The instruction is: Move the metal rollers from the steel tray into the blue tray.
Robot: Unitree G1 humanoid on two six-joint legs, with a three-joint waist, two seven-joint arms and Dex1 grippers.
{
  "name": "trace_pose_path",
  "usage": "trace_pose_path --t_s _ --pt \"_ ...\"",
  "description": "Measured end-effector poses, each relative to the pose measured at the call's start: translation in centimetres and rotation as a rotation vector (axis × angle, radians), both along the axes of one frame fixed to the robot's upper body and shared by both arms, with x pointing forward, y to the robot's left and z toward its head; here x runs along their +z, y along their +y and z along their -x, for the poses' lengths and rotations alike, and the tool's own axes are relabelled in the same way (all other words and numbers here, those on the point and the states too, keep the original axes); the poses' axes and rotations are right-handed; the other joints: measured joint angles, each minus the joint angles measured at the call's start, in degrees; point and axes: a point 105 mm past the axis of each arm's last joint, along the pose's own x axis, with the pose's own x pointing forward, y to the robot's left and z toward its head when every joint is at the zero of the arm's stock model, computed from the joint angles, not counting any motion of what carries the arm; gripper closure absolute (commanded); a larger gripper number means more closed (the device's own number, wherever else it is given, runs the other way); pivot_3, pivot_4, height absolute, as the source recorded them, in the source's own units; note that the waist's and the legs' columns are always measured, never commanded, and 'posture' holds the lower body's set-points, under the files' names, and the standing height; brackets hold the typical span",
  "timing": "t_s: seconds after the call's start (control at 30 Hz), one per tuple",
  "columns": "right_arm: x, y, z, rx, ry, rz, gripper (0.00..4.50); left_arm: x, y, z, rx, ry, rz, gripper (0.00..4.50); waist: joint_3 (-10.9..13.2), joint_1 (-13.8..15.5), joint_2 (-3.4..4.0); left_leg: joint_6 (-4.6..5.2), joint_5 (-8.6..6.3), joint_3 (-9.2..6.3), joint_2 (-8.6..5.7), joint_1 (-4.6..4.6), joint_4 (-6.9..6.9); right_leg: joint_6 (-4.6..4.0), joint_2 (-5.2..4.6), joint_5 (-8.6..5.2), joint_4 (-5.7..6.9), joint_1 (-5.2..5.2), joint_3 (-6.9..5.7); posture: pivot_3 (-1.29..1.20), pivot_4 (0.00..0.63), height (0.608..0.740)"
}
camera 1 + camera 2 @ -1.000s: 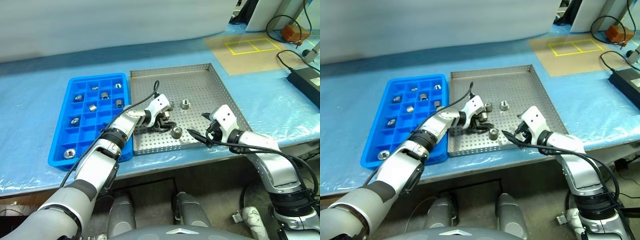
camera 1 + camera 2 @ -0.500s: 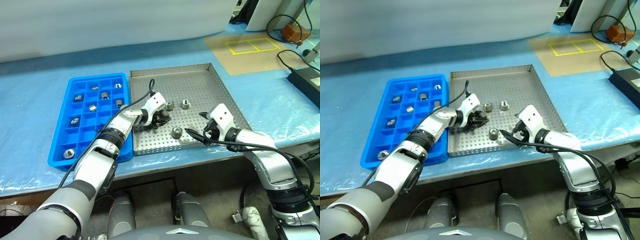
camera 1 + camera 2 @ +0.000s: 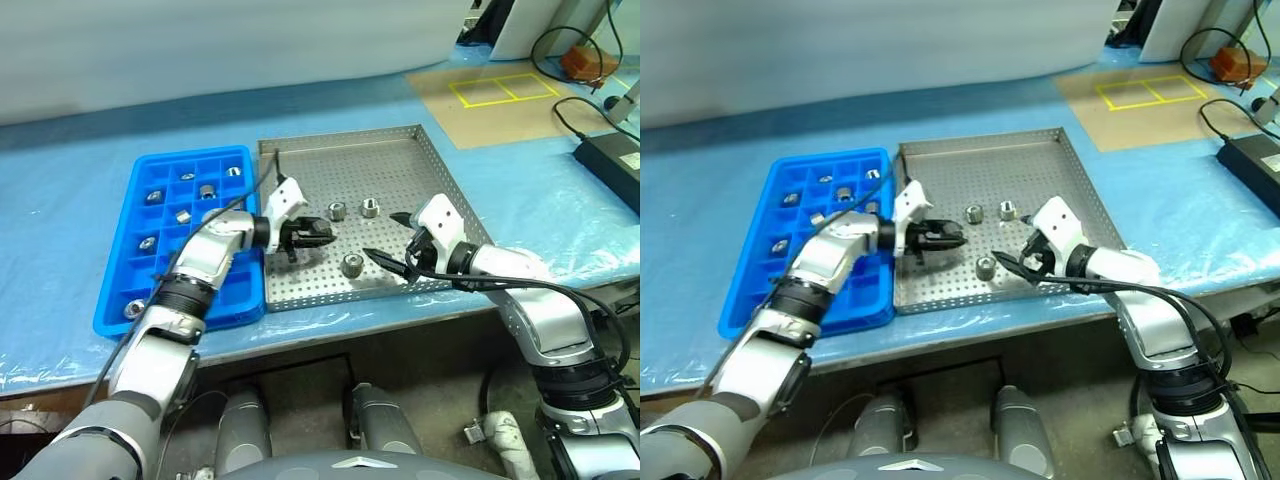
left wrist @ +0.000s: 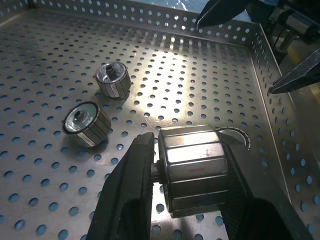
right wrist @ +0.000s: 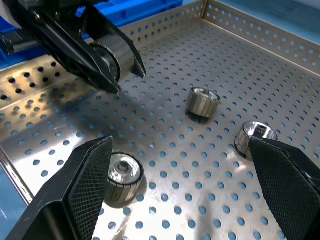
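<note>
My left gripper (image 3: 315, 235) is shut on one metal roller (image 4: 197, 170) and holds it just above the steel tray (image 3: 400, 160), near the tray's left side. Three more metal rollers lie on the perforated floor: two side by side (image 3: 338, 211) (image 3: 371, 208) and one nearer the front rim (image 3: 352, 265). Over the tray's front right part my right gripper (image 3: 385, 238) stands open with nothing between its fingers (image 5: 85, 190). The blue tray (image 3: 150, 300) lies against the steel tray's left side, and several of its cells hold rollers (image 3: 207, 190).
A blue plastic sheet covers the table. At the far right lies a black power adapter (image 3: 610, 160) with cables, and behind it a brown board with yellow tape squares (image 3: 500, 92). The table's front edge runs just below both trays.
My left gripper has shut on a roller, lifted it off the steel tray's floor and drawn back leftward toward the blue tray. My right gripper has risen a little, still open.
</note>
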Motion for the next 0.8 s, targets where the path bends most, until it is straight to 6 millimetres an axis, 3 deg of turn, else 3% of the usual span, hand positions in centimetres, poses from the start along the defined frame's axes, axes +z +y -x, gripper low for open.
trace_pose_path --t_s 0.1,0.37,0.47,0.6,0.7,0.8 --pt "0.8 1.5 -0.7 0.06 -0.018 -0.012 0.0 1.0 2.5 -0.1 0.068 -0.04 -0.002 2.95 0.0 0.1 0.01 -0.02 0.01 0.01 0.02 0.01 -0.03 0.0 0.01 0.0 0.02 -0.02 -0.02 -0.26 0.15 0.74" --pt "1.4 8.1 -2.6 0.27 -0.046 -0.049 0.0 1.7 10.4 -1.3 0.408 -0.086 -0.042 2.95 0.0 0.7 0.01 -0.11 0.05 0.0 0.02 -0.23 -0.07 -0.02 0.0 -0.01 0.09 -0.27 -0.08 -0.07 0.15 0.74" --pt "1.7 10.0 -3.2 0.341 -0.049 -0.066 0.0 0.8 12.8 -0.4 0.511 -0.047 -0.026 2.95 0.0 1.7 -0.02 -0.15 0.06 -0.01 0.04 -0.29 -0.12 -0.04 -0.01 -0.03 0.08 -0.33 -0.13 -0.02 0.15 0.74" --pt "1.7 12.4 -2.6 0.456 -0.041 -0.08 0.0 -1.0 14.5 1.8 0.565 0.017 -0.045 2.95 0.1 3.3 -0.04 -0.15 0.05 -0.01 0.08 -0.33 -0.31 -0.12 -0.01 -0.07 0.08 -0.4 -0.27 0.04 0.15 0.74" --pt "1.4 13.4 -2.2 0.516 -0.028 -0.078 0.0 -1.7 15.6 3.7 0.587 0.054 -0.074 2.95 0.1 4.4 -0.08 -0.25 0.11 -0.05 0.09 -0.32 -0.41 -0.15 -0.02 -0.09 0.09 -0.4 -0.34 0.07 0.15 0.74" --pt "1.1 13.9 -2.1 0.543 -0.016 -0.082 0.0 -1.8 17.1 4.3 0.647 0.062 -0.089 2.95 0.1 5.5 -0.09 -0.35 0.18 -0.07 0.1 -0.3 -0.47 -0.16 -0.02 -0.11 0.1 -0.39 -0.38 0.09 0.15 0.74"
